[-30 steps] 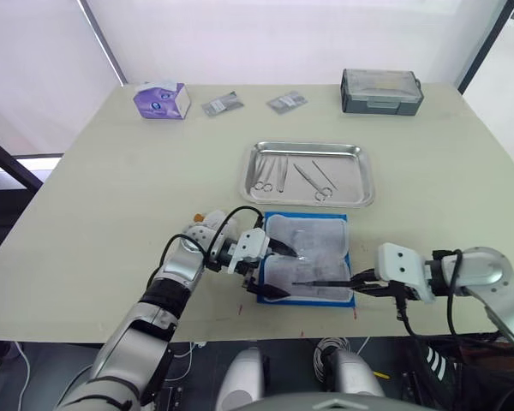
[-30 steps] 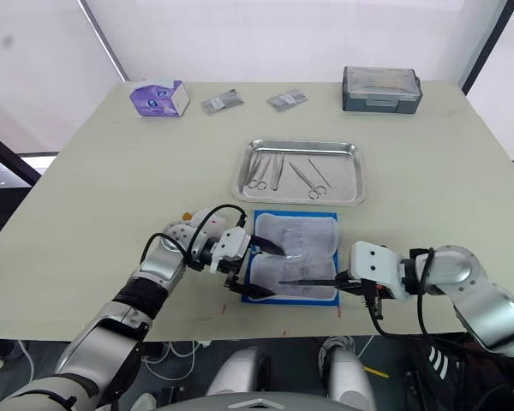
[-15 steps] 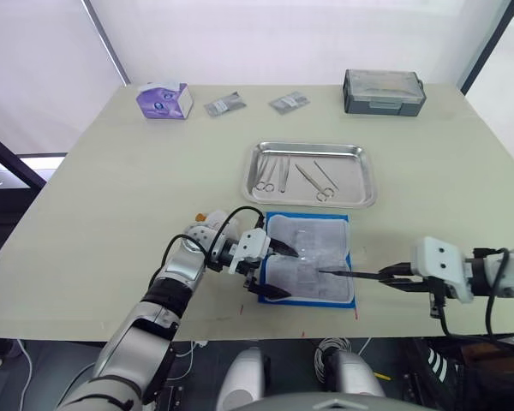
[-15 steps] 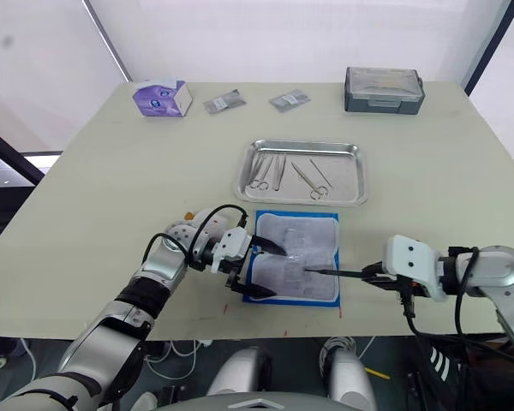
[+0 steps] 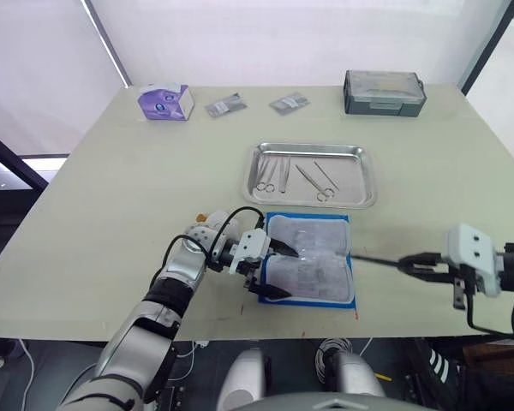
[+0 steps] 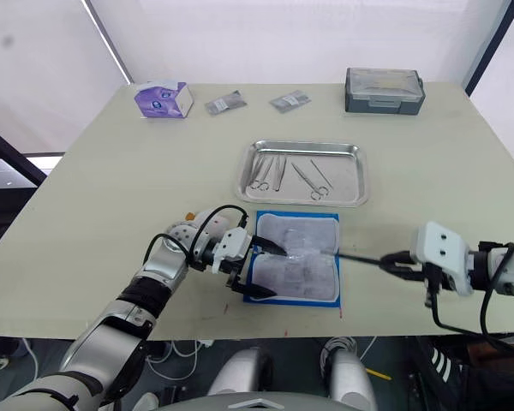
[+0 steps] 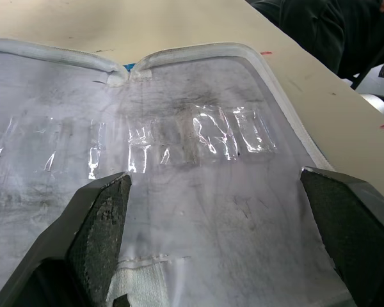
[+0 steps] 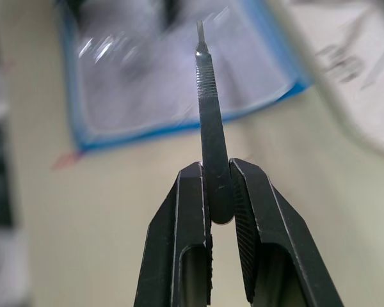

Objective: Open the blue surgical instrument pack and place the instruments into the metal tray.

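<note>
**Clerk:** Scalpel handle [image 8: 209, 121], one item: thin, dark, straight, ribbed near the tip. Right gripper [image 8: 218, 192] has its fingers clamped on the butt end, so the rest sticks out unsupported toward the pack [image 6: 293, 265], tip just past the pack's right edge.

**Checker:** Handling?

**Clerk:** Judged light, rigid and slick; held by the very end, it may pivot or slip. A grip nearer the ribbed section would steady it. Best laid flat, not dropped.

**Checker:** Pack?

**Clerk:** Soft, floppy fabric, lying open with grey-white lining up, clear loops [image 7: 198, 131] empty. Left gripper [image 6: 259, 269] is at the pack's left edge, fingers [image 7: 102, 220] spread wide over the lining, gripping nothing. Likely to slide unless pinned at that edge.

**Checker:** Tray?

**Clerk:** Tray [image 6: 301, 147] just beyond the pack's far edge, holding instruments [image 6: 266, 171], some ring-handled. Bare floor at its right end.
</note>
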Controlling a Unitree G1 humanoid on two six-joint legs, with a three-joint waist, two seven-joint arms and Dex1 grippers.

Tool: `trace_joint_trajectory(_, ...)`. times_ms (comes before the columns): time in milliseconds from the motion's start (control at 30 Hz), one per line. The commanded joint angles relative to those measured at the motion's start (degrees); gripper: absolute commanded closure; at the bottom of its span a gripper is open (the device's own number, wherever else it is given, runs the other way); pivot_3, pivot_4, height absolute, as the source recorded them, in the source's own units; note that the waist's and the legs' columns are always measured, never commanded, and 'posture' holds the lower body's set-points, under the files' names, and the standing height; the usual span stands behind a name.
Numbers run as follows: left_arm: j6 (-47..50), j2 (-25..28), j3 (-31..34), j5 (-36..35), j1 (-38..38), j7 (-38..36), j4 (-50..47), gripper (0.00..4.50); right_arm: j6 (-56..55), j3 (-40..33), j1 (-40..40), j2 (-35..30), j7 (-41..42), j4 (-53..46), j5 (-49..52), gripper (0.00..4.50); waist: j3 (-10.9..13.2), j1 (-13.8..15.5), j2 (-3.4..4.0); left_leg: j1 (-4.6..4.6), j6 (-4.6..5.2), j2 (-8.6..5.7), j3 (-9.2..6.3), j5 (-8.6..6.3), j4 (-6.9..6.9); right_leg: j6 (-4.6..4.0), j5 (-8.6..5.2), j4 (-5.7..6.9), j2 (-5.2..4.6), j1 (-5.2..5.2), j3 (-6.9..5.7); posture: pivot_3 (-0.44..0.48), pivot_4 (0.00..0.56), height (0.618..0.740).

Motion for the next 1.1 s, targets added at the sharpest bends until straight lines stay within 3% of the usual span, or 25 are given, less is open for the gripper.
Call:
trace_joint_trajectory(33,0.2,0.3,-3.9,5.7,3.4,0.4,5.7,0.0,4.8,1.0,-5.3,2.7,-6.2,1.3,0.4,4.45,0.0,0.1,0.04,-0.01,0.0,-0.02,-0.02,0.0,0.0,0.0,0.0,-0.01,0.0,0.0,0.01,0.0,0.15,0.727)
trace_joint_trajectory(467,-0.3,0.0,-3.5,5.7,3.6,1.1,6.1,0.0,17.2,10.4,-27.6,16.0,-23.7,13.4,-4.4,4.45,-0.2,-0.1,0.52,-0.01,0.01,-0.07,-0.01,0.0,-0.01,0.02,0.02,0.02,0.03,-0.01,0.17,0.0,0.15,0.727)
trace_joint_trajectory(1100,0.2,0.1,-2.6,5.4,4.5,2.1,4.7,0.0,9.7,14.0,-46.5,32.4,-36.6,48.5,-15.9,4.45,-0.3,-0.2,0.76,0.02,0.01,-0.09,0.03,0.0,-0.02,0.17,0.1,0.1,0.09,-0.02,0.34,0.0,0.15,0.727)
